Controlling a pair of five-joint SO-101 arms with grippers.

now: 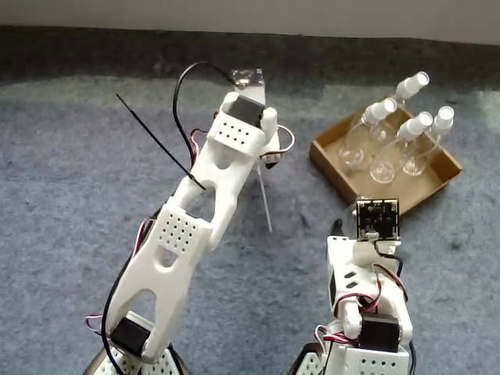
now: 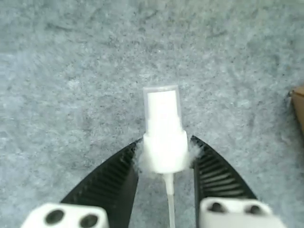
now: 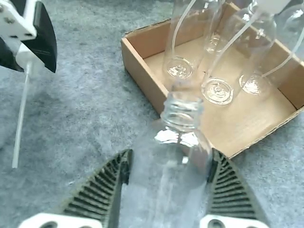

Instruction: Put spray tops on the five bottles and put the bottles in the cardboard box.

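The left gripper clamped the last spray top. The right gripper held the uncapped bottle beside the cardboard box. The next move was probably feeding the dip tube into its neck.

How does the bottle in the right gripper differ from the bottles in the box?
The gripped bottle has an open neck; the four boxed bottles wear spray tops. The gripped bottle sits in the right gripper outside the box; the boxed bottles stand inside it. All are clear.
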